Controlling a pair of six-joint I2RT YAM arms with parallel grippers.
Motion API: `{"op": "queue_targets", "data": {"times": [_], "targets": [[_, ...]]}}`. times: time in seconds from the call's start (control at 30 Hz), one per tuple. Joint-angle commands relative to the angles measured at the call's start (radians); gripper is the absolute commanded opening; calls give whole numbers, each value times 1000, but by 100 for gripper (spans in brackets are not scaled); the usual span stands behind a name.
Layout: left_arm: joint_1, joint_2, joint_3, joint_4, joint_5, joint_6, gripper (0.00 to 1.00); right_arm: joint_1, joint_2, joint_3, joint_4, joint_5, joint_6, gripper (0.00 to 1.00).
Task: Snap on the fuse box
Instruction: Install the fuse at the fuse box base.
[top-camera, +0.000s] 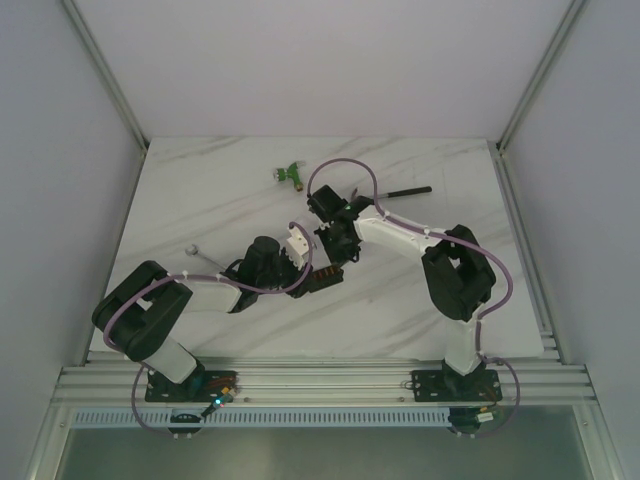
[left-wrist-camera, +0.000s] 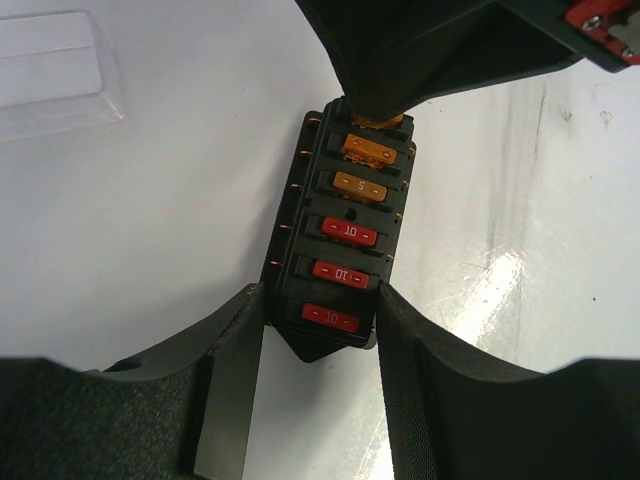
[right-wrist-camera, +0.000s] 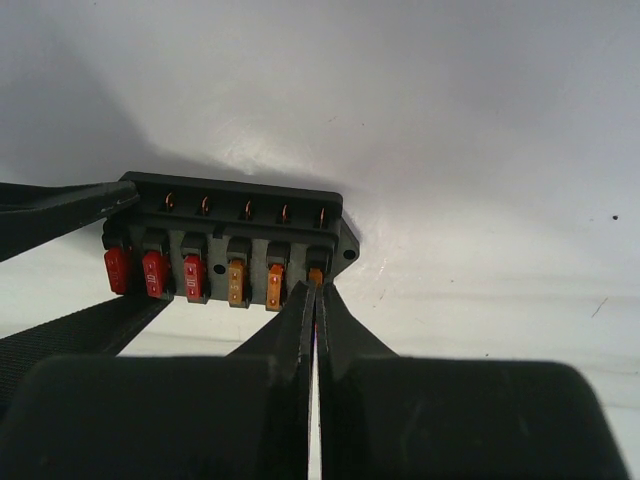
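The fuse box (left-wrist-camera: 340, 230) is a black block lying on the white table, with three red fuses and three orange ones in a row. My left gripper (left-wrist-camera: 320, 305) is shut on its near end, one finger pressed to each long side. In the right wrist view the fuse box (right-wrist-camera: 230, 240) stands side-on. My right gripper (right-wrist-camera: 315, 285) is shut, and its tips touch a small orange fuse (right-wrist-camera: 316, 274) in the end slot. From above, both grippers meet over the fuse box (top-camera: 326, 274) mid-table.
A clear plastic lid (left-wrist-camera: 55, 75) lies on the table to the upper left of the box. Toward the back of the table lie a green object (top-camera: 290, 175) and a dark handle (top-camera: 405, 190). A small grey piece (top-camera: 192, 250) lies at the left.
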Motion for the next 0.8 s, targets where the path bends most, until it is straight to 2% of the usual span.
{"op": "queue_targets", "data": {"times": [0.0, 0.63, 0.77], "targets": [[3, 20, 3, -55, 2, 8, 23, -2, 86, -50, -44, -1, -7, 0], [5, 36, 6, -45, -2, 5, 23, 39, 413, -183, -11, -52, -69, 0], [4, 29, 6, -43, -5, 4, 24, 42, 354, -187, 11, -59, -70, 0]]}}
